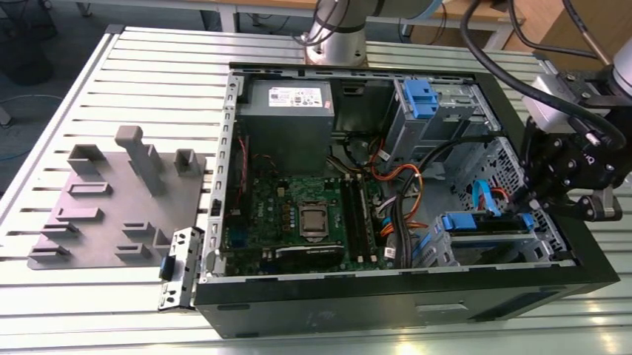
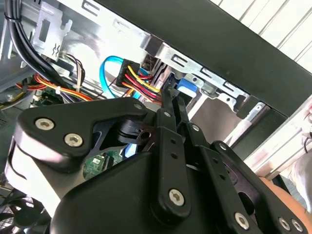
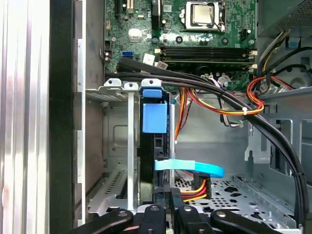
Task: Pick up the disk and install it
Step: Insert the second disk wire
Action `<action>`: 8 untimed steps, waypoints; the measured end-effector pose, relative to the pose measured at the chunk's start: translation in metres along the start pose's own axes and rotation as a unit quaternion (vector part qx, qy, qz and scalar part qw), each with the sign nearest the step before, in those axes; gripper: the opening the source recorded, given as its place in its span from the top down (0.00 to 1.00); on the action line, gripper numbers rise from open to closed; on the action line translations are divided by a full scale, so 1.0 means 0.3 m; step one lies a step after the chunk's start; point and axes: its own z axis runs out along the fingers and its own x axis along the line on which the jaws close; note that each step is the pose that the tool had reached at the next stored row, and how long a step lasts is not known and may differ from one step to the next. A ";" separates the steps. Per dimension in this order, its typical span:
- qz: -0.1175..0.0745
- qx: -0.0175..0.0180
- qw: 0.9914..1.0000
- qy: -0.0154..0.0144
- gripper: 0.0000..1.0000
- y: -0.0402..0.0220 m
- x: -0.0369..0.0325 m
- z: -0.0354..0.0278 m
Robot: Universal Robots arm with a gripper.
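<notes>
Black linkage bars of the gripper [image 2: 170, 105] lie nearest the lens in both wrist views, their fingers drawn close together, tips at the bundle of red, yellow and black power wires [image 2: 141, 80]. Whether anything is clamped between them cannot be told.

Exterior view, taken from its left to its right: one grey fixture plate [image 1: 109, 203] with several upright blocks lies on the slatted table [image 1: 59, 111]. One open computer case [image 1: 395, 285] sits beside it. Inside: one grey power-supply box [image 1: 286, 111], one green motherboard [image 1: 296, 207] with one processor socket, one blue latch [image 1: 419, 96] on the upper drive cage.

The disk [image 1: 484, 225] sits in the lower drive cage at the case's front corner, blue rails showing, directly beneath the gripper [image 1: 553, 200]. In the first wrist view it stands edge-on in the cage, its blue rail tab [image 3: 155, 116] uppermost, with one light-blue flat data cable [image 3: 190, 168] across it. Two thick black hoses [image 3: 219, 92] run overhead.
</notes>
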 end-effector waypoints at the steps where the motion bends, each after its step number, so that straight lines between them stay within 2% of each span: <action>1: 0.000 0.000 1.000 0.000 0.84 0.000 0.002 0.000; 8: 0.000 0.000 1.000 0.000 0.84 0.001 0.012 0.005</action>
